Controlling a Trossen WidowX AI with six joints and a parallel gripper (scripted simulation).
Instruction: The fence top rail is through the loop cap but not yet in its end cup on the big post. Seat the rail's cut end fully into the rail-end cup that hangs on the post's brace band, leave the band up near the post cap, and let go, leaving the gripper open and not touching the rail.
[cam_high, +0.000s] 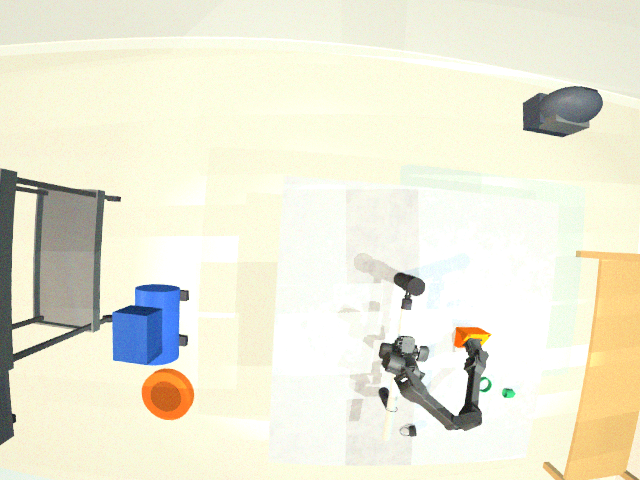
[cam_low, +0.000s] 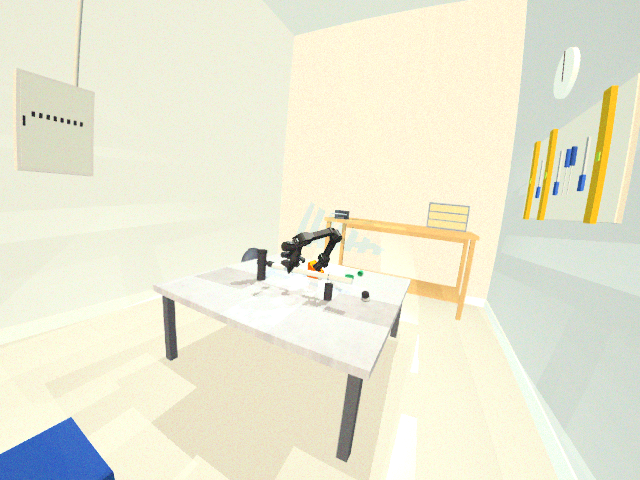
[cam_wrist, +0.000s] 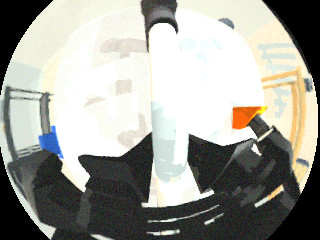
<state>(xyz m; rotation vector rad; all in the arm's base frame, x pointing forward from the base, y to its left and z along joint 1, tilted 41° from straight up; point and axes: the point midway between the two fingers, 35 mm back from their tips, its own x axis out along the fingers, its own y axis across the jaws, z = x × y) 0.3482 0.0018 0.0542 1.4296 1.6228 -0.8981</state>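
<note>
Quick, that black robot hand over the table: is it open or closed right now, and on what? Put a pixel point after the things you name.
Hand (cam_high: 401, 347) (cam_low: 289, 269) (cam_wrist: 166, 134): closed, holding the long white rail (cam_high: 387, 417) (cam_low: 334, 276) (cam_wrist: 167, 75).

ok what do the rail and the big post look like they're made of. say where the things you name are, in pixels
The rail (cam_high: 388, 421) (cam_low: 330, 275) (cam_wrist: 165, 75) could be painted metal or plastic: smooth, pale, round. The big post (cam_high: 409, 284) (cam_low: 261, 265) looks like matte dark plastic or coated metal, with no bright glint.

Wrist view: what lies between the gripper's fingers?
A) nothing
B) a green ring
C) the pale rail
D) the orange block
C: the pale rail runs between the two dark fingers of the gripper, which is closed on it.
</note>
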